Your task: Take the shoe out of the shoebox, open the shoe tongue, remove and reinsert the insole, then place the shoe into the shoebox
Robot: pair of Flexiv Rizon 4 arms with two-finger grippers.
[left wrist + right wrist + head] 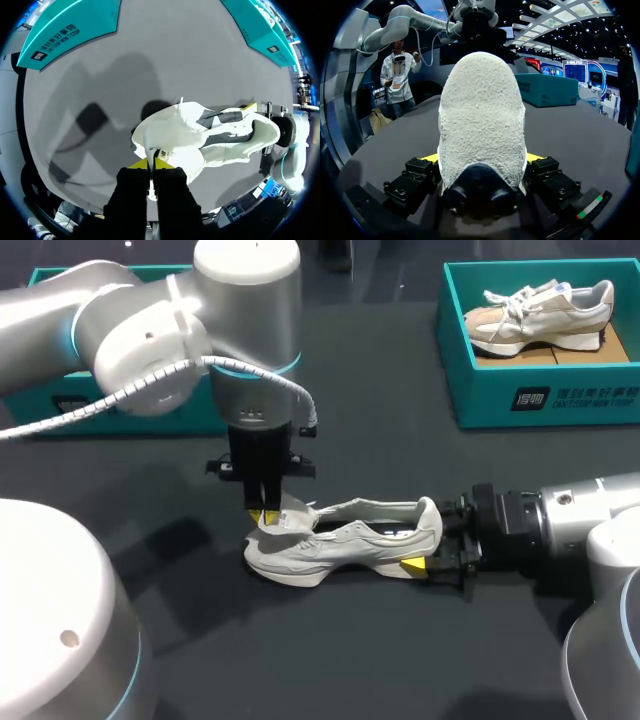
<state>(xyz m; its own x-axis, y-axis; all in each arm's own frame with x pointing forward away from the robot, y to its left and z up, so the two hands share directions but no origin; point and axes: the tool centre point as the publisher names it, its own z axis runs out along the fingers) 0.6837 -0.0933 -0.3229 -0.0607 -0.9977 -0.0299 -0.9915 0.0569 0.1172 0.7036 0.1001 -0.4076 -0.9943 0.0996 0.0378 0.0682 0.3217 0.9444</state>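
A pale grey sneaker [340,545] stands on its sole in the middle of the dark table, toe to the left. My left gripper [263,514] comes straight down over the toe end. In the left wrist view it [153,164] is shut on the lifted tongue [167,147], yellow tips pressed together on it. My right gripper [432,540] reaches in level from the right and holds the heel. In the right wrist view the heel [482,120] fills the space between its fingers [429,158], which touch it on both sides.
A teal shoebox [540,400] stands at the back right with a second sneaker [540,312] inside. Another teal box [50,405] sits at the back left, mostly hidden behind my left arm.
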